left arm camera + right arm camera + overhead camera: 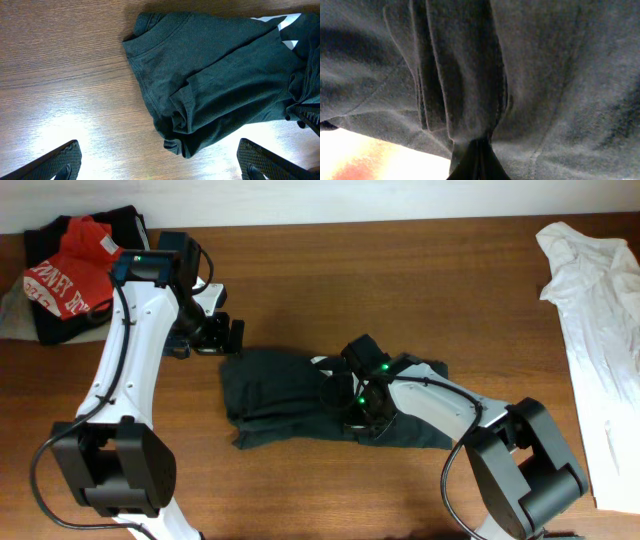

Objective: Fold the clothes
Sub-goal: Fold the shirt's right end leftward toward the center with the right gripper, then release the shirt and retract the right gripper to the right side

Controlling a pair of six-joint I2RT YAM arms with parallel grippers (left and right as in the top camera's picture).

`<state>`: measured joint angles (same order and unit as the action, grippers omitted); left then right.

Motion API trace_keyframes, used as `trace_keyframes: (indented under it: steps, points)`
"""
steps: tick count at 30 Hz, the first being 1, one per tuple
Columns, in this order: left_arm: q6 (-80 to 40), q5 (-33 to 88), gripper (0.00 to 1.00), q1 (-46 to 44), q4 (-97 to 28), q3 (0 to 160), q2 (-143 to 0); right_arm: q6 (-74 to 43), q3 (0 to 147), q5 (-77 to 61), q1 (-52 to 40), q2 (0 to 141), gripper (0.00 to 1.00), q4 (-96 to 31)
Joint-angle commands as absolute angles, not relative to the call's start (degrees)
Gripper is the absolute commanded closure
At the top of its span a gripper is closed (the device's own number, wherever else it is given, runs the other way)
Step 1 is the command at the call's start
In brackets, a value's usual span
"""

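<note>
A dark green shirt (pixel 275 390) lies crumpled and partly folded in the middle of the wooden table; it also shows in the left wrist view (pixel 210 75) and fills the right wrist view (pixel 470 75). My right gripper (pixel 358 412) is shut on a bunched fold of this shirt (pixel 477 150) near its middle. My left gripper (pixel 222 335) is open and empty, hovering just beyond the shirt's far left corner, its fingertips (pixel 160 167) wide apart over the table and the hemmed end.
A pile of red, black and grey clothes (pixel 70 265) sits at the far left corner. A white garment (pixel 600 310) lies along the right edge. Bare wood surrounds the dark shirt.
</note>
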<state>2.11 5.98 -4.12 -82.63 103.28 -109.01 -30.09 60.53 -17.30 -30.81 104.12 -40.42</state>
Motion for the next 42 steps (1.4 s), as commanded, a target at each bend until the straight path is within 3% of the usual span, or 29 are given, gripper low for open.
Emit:
trace_keyframes:
  steps: [1,4,7,12,19,23,29,37,42]
  points:
    - [2.17,6.63,0.01,-3.99,-82.61,102.98,-109.6,-30.44,63.86,-14.39,-30.5,101.78,0.96,-44.12]
    - [2.17,6.63,0.01,-3.99,-82.5,102.98,-109.6,-29.47,69.56,-5.61,-26.76,96.92,0.96,-52.21]
    - [2.17,6.63,0.01,-3.99,-82.37,102.98,-109.6,-25.26,71.16,-5.54,-18.79,95.57,0.95,-53.8]
    - [2.17,6.63,0.01,-3.99,-82.06,102.98,-109.6,-12.38,69.63,-19.2,-5.87,101.21,0.96,-53.54]
    - [2.17,6.63,0.01,-3.97,-82.15,102.98,-109.6,-12.47,67.07,-13.02,2.37,109.56,0.96,-47.09]
    - [2.17,6.63,0.01,-3.99,-82.06,102.98,-109.6,-12.86,71.55,-13.06,7.6,107.46,0.96,-51.99]
    - [2.17,6.66,0.01,-3.99,-81.65,102.98,-109.6,-12.27,77.93,-25.1,3.64,102.45,0.9,-57.1]
    - [2.17,6.63,0.01,-3.99,-81.97,102.98,-109.6,-21.69,75.16,-24.86,-12.56,113.23,0.86,-40.82]
    - [2.17,6.63,0.01,-4.86,-81.58,102.98,-109.6,-21.98,75.22,-24.88,-15.81,119.17,0.87,-35.05]
